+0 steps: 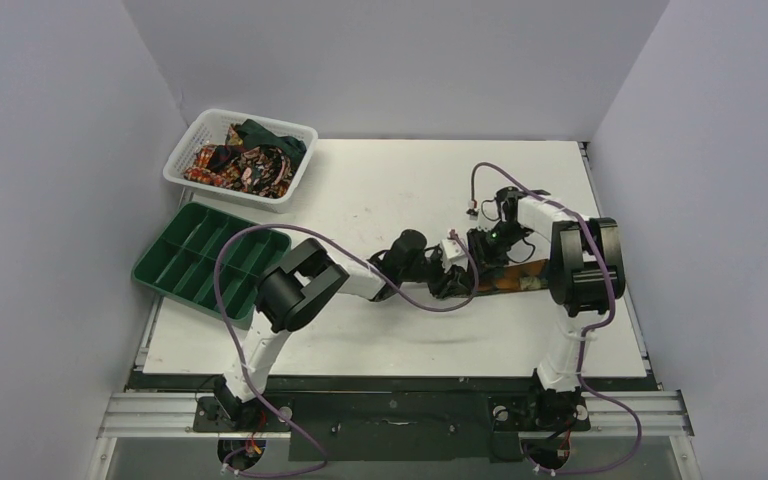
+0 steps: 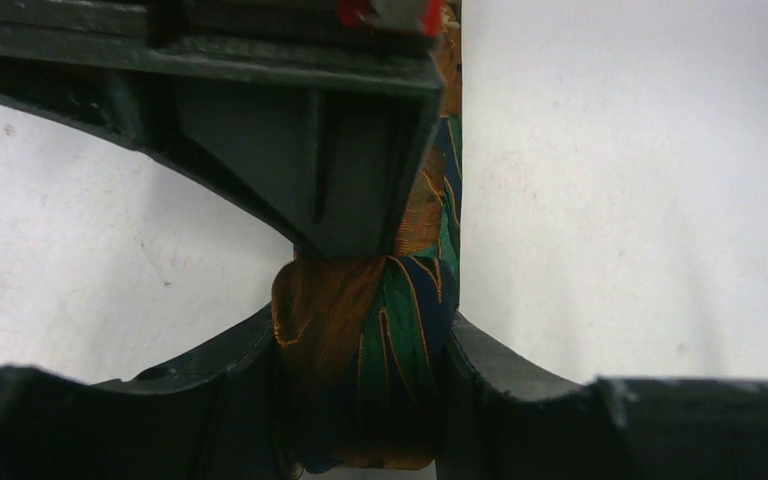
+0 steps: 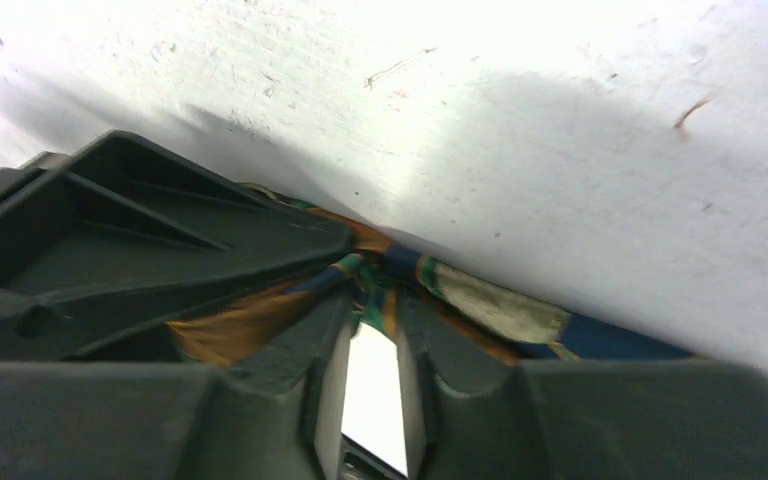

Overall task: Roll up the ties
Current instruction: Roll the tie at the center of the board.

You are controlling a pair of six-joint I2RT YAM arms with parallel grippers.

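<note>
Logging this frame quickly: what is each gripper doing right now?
Left gripper: closed on the rolled end of the tie.
Right gripper: opening, tips over the same tie.

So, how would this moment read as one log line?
task: roll tie | left pincer: shut on rolled end | right pincer: opening over flat part

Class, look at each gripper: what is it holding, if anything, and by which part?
The left gripper holds the tie by its rolled end, fingers on both sides. The right gripper sits at the flat strip; a hold cannot be told.
</note>
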